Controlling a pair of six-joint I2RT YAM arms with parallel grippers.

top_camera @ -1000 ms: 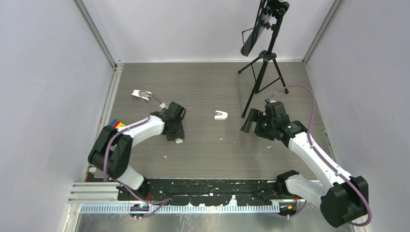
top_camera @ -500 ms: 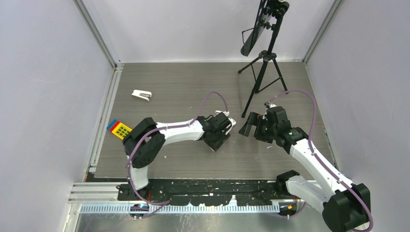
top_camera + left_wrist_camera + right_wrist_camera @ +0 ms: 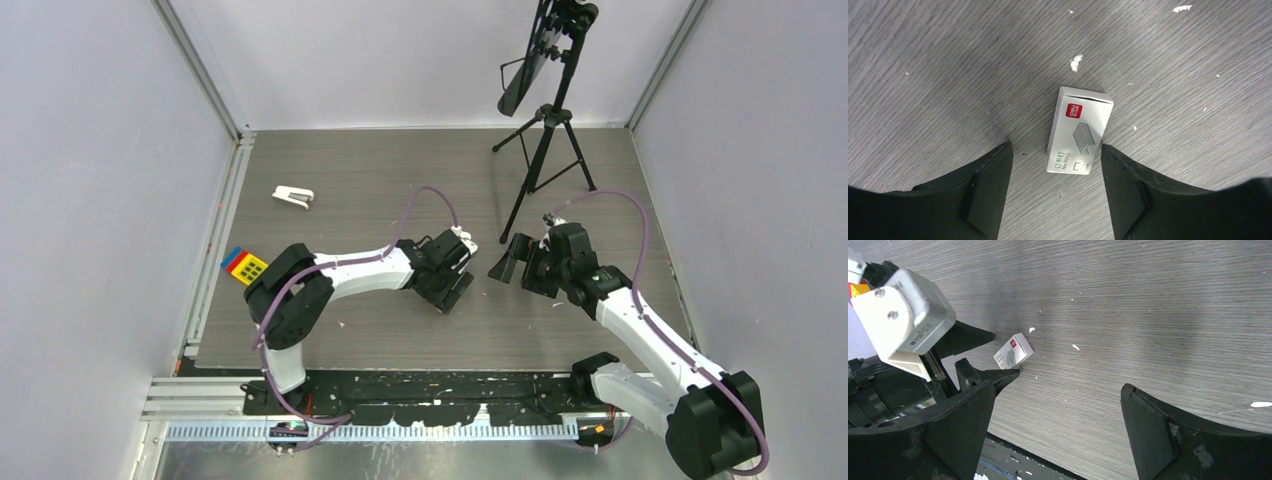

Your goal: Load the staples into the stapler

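**Box set down mid-table, left jaws letting go**

- Left arm (image 3: pixel 340 270): a second ago it was folded back toward the left edge of the table (image 3: pixel 400 170) with a small white item at its tip. It now reaches across to the middle of the table, a little toward the near edge.
- Left gripper (image 3: pixel 1054 152): it has been widening over the last second. The jaws now stand apart, with bare table between one of them and the staple box (image 3: pixel 1079 131), while the other's tip is right up against its side. I read this as a release.
- Right gripper (image 3: pixel 1058 386): spread wide and empty, it hangs just right of the left one and faces the box. It has barely shifted.
- Stapler (image 3: pixel 293 195): lies toward the far-left corner of the table, the same spot as a second ago and well apart from the box.
- Staple box: flat on the table, printed face up and closed. No loose strips show.

Meaning for the task: the carry looks done, and the box sits between both arms. Opening it, drawing out a strip and fetching the stapler all remain.

Writing on the box:
- A red patch with white "deli".
- A line drawing of a staple strip.
- Below that, 订书钉 and "No.0012".
- A small mark beside this, too fine to read.
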